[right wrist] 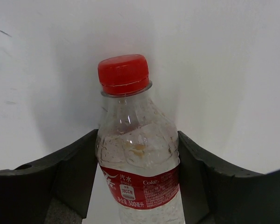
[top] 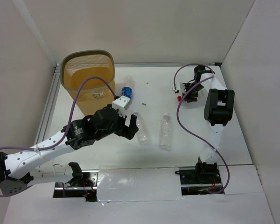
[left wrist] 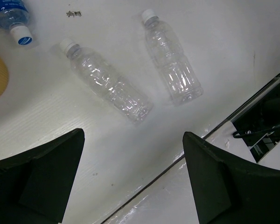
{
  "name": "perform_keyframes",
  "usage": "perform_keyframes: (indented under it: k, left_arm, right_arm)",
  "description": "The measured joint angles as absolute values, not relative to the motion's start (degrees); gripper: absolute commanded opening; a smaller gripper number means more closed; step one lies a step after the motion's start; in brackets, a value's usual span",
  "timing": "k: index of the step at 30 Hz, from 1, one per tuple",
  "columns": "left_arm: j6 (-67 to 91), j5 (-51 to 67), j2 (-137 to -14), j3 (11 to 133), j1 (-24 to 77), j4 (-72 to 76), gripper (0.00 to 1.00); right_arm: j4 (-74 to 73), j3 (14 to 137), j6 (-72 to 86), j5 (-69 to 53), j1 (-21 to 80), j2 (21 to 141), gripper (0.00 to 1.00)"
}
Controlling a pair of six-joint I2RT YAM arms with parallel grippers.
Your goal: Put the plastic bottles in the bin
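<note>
The left arm (top: 35, 156) and right arm (top: 213, 137) are white-linked, black-jointed, trailing purple cables (top: 74, 100).

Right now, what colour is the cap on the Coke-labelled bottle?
Red cap on that bottle; right wrist view.

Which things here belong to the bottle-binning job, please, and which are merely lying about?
Job: orange mesh bin; red-capped Coke bottle; blue-labelled bottle; left clear bottle; right clear bottle.
Lying about: small dark scrap; shiny sheet at near edge.
</note>
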State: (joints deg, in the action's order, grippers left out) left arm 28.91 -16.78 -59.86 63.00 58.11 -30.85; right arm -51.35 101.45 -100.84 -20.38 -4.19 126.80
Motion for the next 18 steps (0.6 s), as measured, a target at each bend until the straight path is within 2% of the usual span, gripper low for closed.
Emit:
perform_keyframes:
  k: [3,5,10,13,18]
  left_arm:
    - [29.1,-16.8,-59.5,62.4,59.1,-30.2,0.99]
    - [30.2,-16.8,-58.7,60.9,59.9,-29.6,0.99]
    - [34.0,-17.2,-57.4,55.0,61.8,-28.7,0.99]
    - [37.8,-18.0,-57.4,50.4,63.6,-28.1,0.99]
    - [42.0,-18.3,-57.8,44.6,66.1,-26.9,0.99]
  right_arm:
    - [-56.1,101.5,-100.1,-23.5,-3.3,125.5,0.25]
    - [-60.1,103.1,-98.5,-26.3,-1.7,124.4,0.25]
    - [-62.7,115.2,-90.2,-34.0,5.7,121.1,0.26]
    - [-58.1,120.3,-82.1,-37.8,11.2,116.4,0.26]
    - [-40.2,122.1,-64.8,-43.9,19.7,107.2,0.26]
